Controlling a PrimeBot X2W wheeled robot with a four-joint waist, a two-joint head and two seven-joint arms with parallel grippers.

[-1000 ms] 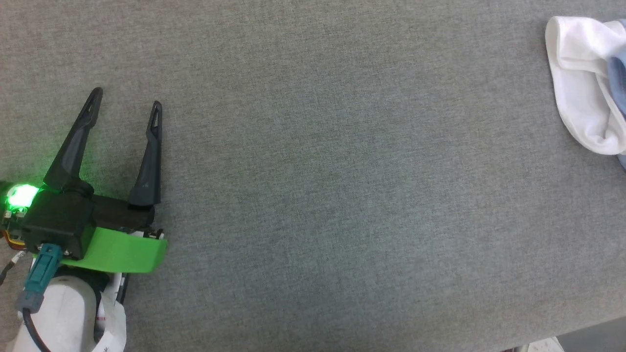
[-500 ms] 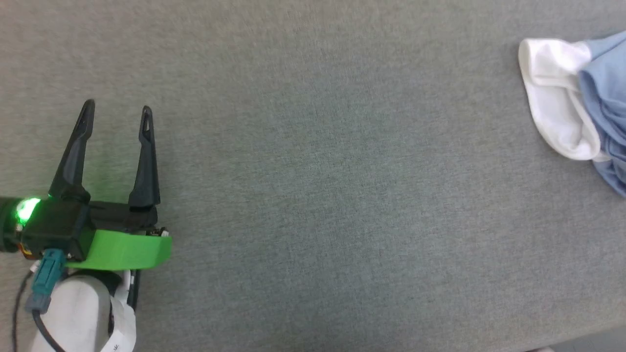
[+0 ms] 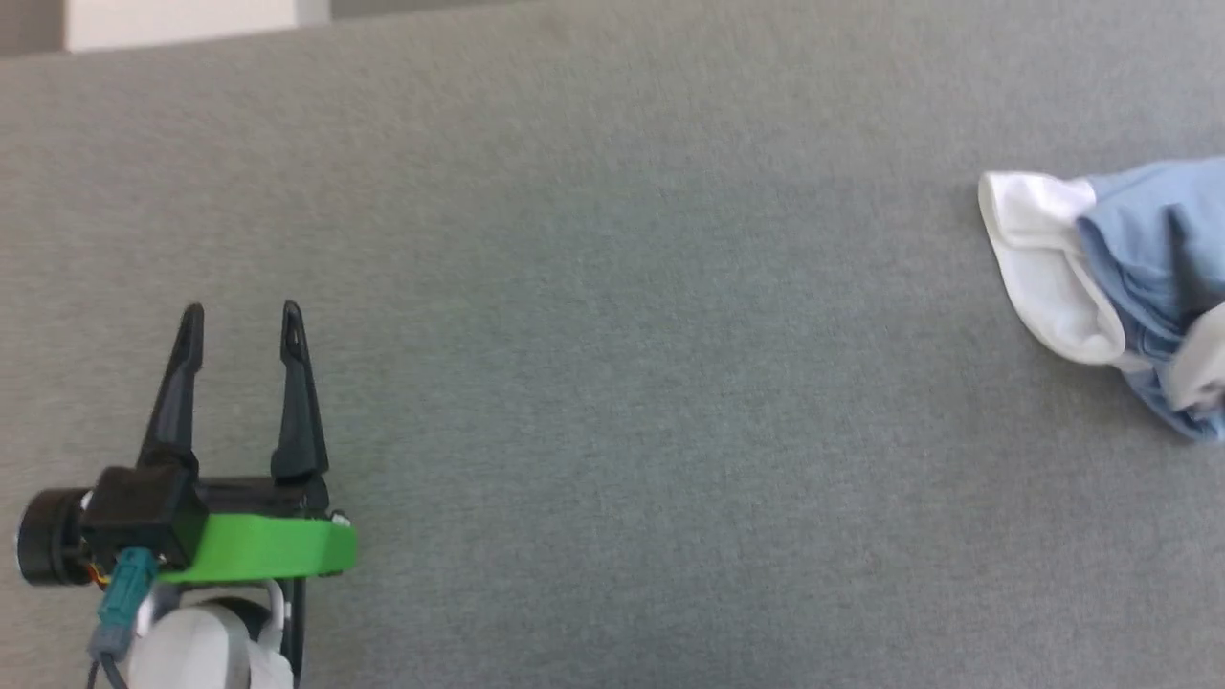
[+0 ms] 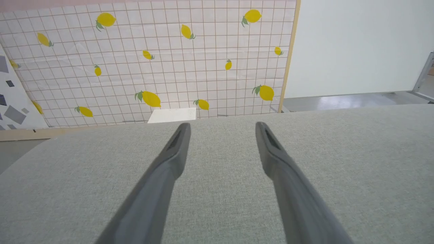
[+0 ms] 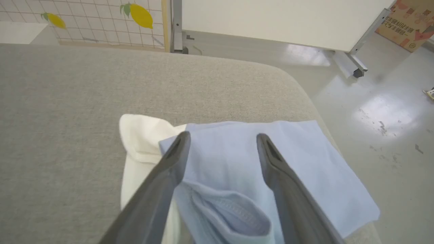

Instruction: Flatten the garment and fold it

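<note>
Tabletop [image 3: 612, 383] of grey cloth, lemon-print panel [image 4: 169, 67], left pincer [image 3: 241, 311] and right pincer [image 5: 223, 137] both released

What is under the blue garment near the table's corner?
The grey cloth-covered surface lies beneath the garment and shows beside and beyond it. A white panel pokes out from under the blue layer. Whatever sits inside the bunched folds is covered.
</note>
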